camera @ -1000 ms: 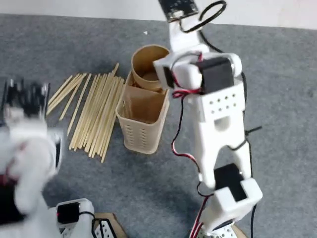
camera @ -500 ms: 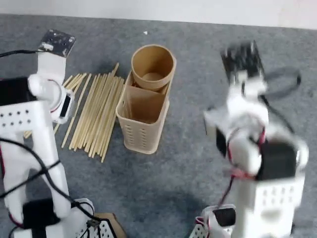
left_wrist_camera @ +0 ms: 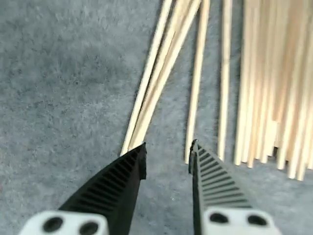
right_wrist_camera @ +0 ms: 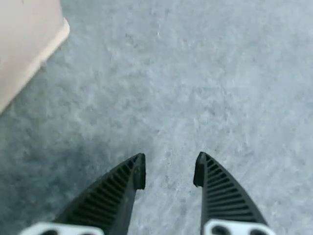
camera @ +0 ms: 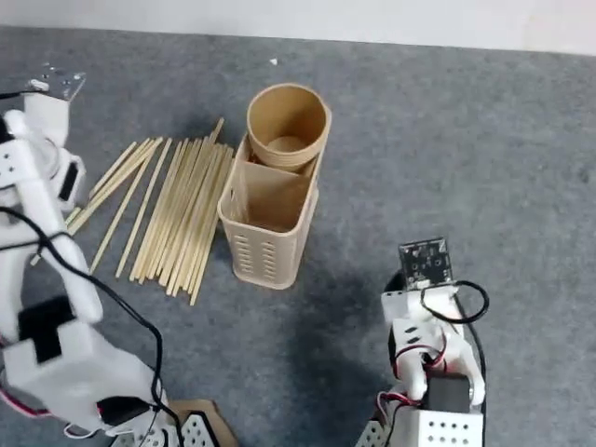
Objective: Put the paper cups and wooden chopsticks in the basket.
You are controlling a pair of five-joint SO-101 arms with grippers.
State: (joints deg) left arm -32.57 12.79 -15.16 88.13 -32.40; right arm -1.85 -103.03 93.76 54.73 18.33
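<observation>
1 paper cup (camera: 287, 126) sits in basket (camera: 265, 247), upper centre; chopsticks (camera: 177, 214) fanned on carpet (camera: 484, 168) just left of it. Left hand (left_wrist_camera: 167, 156) released over stick ends, right hand (right_wrist_camera: 168, 169) released at lower right. Risk: pinching near tips could make sticks pivot and scatter

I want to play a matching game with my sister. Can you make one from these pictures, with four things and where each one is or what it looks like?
Things:
1. cup
2. chopsticks
3. basket
4. right gripper

Places and looks:
A. open above bare grey carpet
B. lying flat in a loose pile on the carpet
C. standing upright in one end of the basket
D. pale, with rows of small holes in its side

Pairs: 1-C, 2-B, 3-D, 4-A
</observation>
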